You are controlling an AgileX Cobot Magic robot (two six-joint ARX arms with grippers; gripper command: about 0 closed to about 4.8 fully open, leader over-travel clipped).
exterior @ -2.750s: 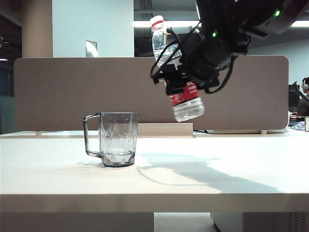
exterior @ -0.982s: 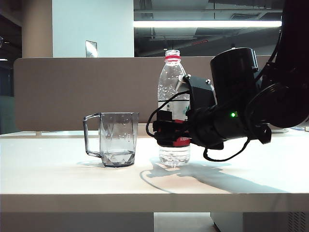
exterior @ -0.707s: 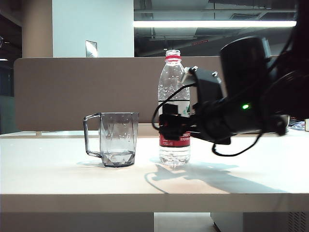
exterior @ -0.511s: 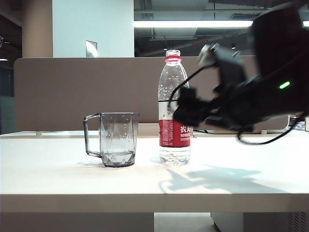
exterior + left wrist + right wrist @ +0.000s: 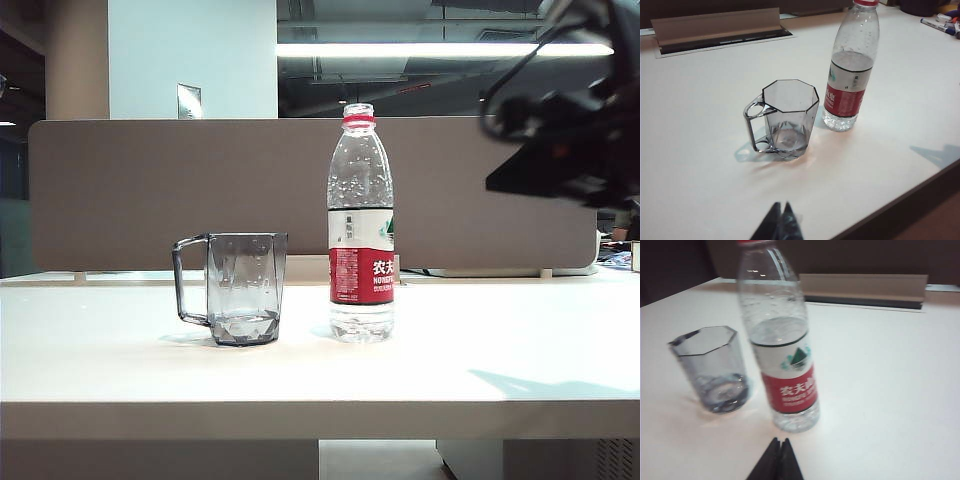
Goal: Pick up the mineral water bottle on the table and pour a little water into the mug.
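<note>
left claw (image 5: 781,221): closed, empty | right claw (image 5: 779,459): closed, empty, moved aside

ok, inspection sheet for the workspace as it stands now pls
Surface: table off-white, bare around the job's things.
Job's things: mineral water bottle upright, uncapped, beside the mug, apart; a little water in the mug.
Clutter: pens at the far table edge.
Grippers: left end effector shut, holding nothing; right end effector shut, empty, moved clear of the bottle.
Cables: black cable looping on the right arm.
Surroundings: divider panel behind.
</note>
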